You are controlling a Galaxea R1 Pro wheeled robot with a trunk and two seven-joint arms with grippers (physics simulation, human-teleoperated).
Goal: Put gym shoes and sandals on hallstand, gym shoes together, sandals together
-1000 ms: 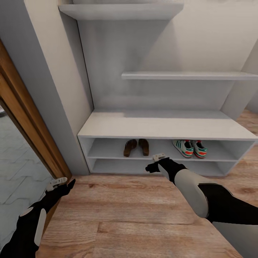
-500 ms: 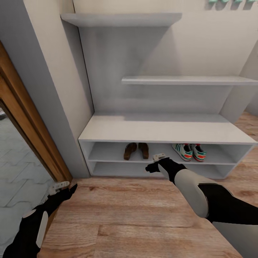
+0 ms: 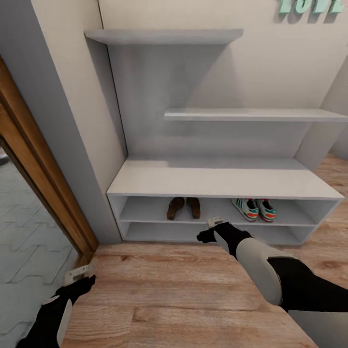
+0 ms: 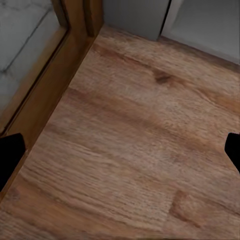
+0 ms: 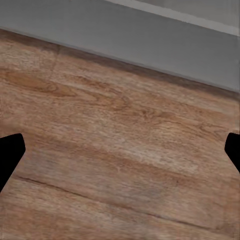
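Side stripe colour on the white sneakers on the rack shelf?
Green stripes, with red-orange accents, on the white low sneakers; head view shows them best.

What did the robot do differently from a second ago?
The head camera tilted up or backed off, so the whole picture slid down and teal wall letters came into sight. The left pincer dropped lower and nearer the robot. The right pincer hardly moved. The sandals and gym shoes stayed paired on the hallstand; nothing was grabbed.
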